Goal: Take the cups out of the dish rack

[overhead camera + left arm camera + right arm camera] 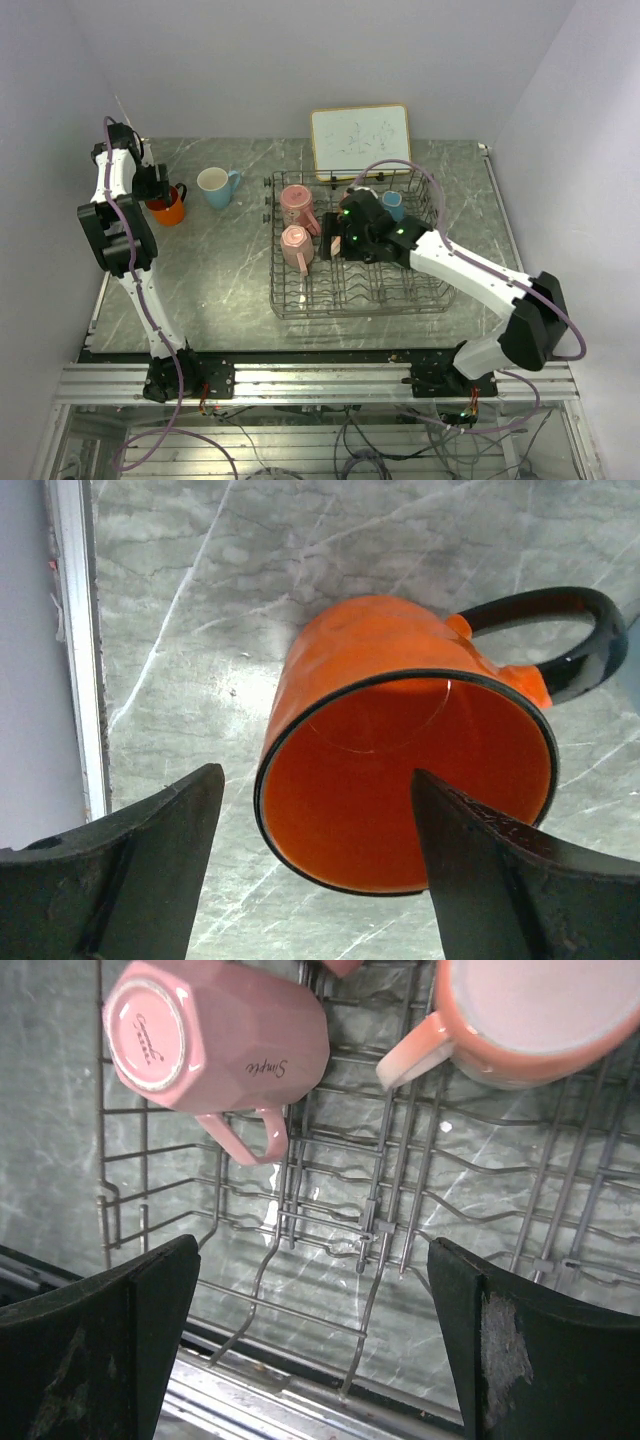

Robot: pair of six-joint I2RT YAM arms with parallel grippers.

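In the dish rack (380,296), the pink mug (230,1040) lies ahead-left of the open right hand (312,1250), handle toward it; the open left hand (318,775) is well outside the rack.

You had an orange-red mug (400,770) with a glossy black handle and a thin black line round its rim. It stood on a grey-green marbled table (220,270) veined in white. The light blue mug (215,186) was cream inside. The grey wire dish rack (350,300) held a pink mug (215,1045) with dark script and a white-ringed base, a peach mug (540,1020) and a small blue mug (393,205).
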